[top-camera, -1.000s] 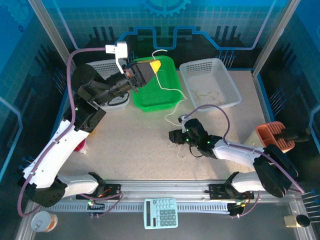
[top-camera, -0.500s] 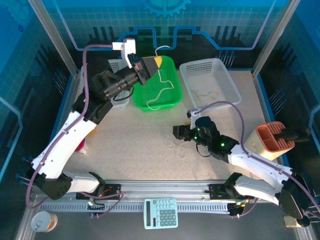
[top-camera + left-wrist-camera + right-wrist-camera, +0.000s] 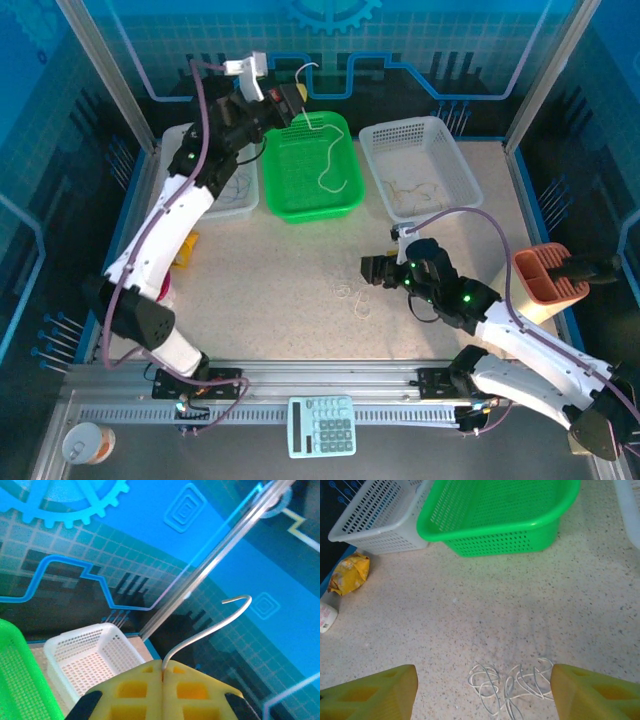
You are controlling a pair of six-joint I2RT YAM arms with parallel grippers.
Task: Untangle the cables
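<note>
My left gripper is raised over the back rim of the green basket, shut on a whitish cable whose tail hangs down into the basket. In the left wrist view the yellow fingers press together and the cable curls up out of them. A small tangle of thin cables lies on the table just in front of my right gripper. That gripper is open and holds nothing. The loops lie between and just ahead of its fingertips.
A white basket at the back right holds a few thin wires. Another white basket stands left of the green one. A yellow packet lies at the left, a brown holder at the right, a calculator on the front rail.
My left arm lowered and swung back, carrying the whitish cable; its lower end left the table and now hangs in the green basket. My right gripper opened wider and drew slightly right.
</note>
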